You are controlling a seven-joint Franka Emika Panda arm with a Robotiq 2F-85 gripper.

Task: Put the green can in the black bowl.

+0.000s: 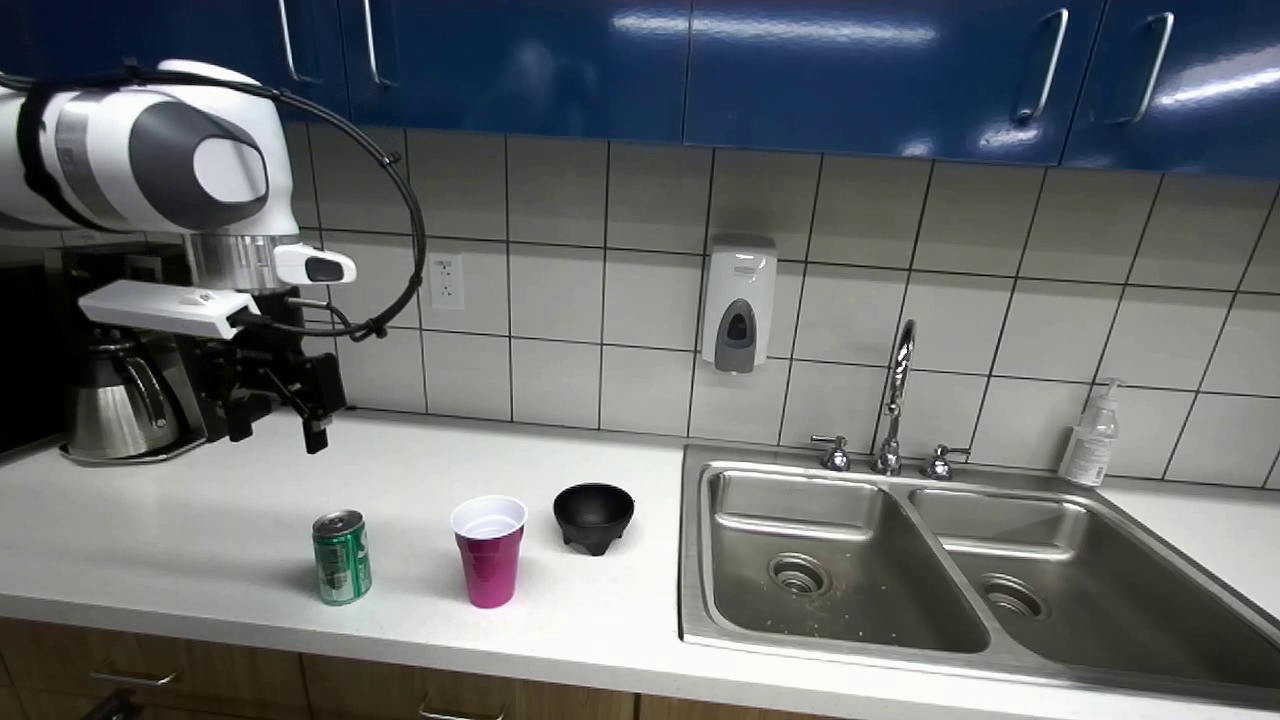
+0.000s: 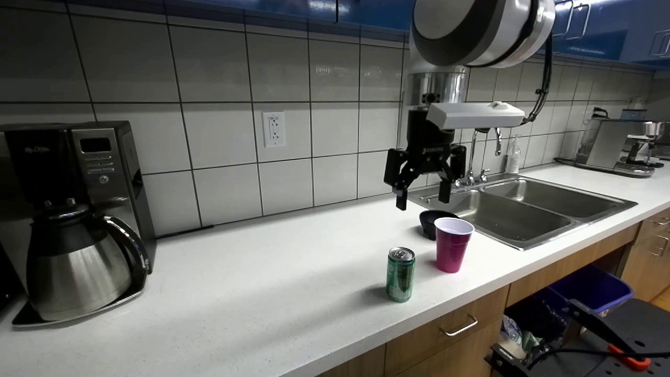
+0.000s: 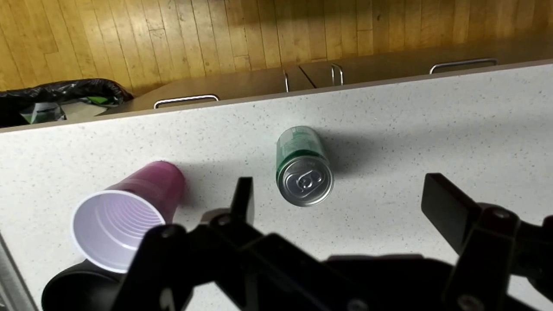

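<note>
Small green cylindrical metal can with a silvery top [image 1: 342, 558]: stands upright near the front edge of the white speckled tabletop [image 1: 200, 530]
Low round black bowl on stubby feet [image 1: 594, 515]: stands near the double-basin stainless-steel sink [image 1: 692, 560], nothing showing inside it
Black two-fingered claw [image 2: 423, 198]: hangs well above the tabletop, spread wide, gripping nothing; in the wrist view the can appears between its fingertips
Transfer done: none, as I judge it
Transfer left: the claw probably needs to come down, close on the can, carry it past the tapered magenta plastic cup with a white inside [image 1: 490, 555], roughly between can and bowl, then lower and release it
Pale square wall tiles [image 1: 560, 290]: rise behind the tabletop, bearing a white plastic soap dispenser [image 1: 740, 305]
Glossy blue cabinets [image 1: 520, 70]: hang overhead
Black-and-steel coffee maker [image 2: 99, 157]: stands well apart from the sink
Wooden drawers [image 2: 432, 337]: sit beneath, above a yellowish plank floor [image 3: 216, 34]
</note>
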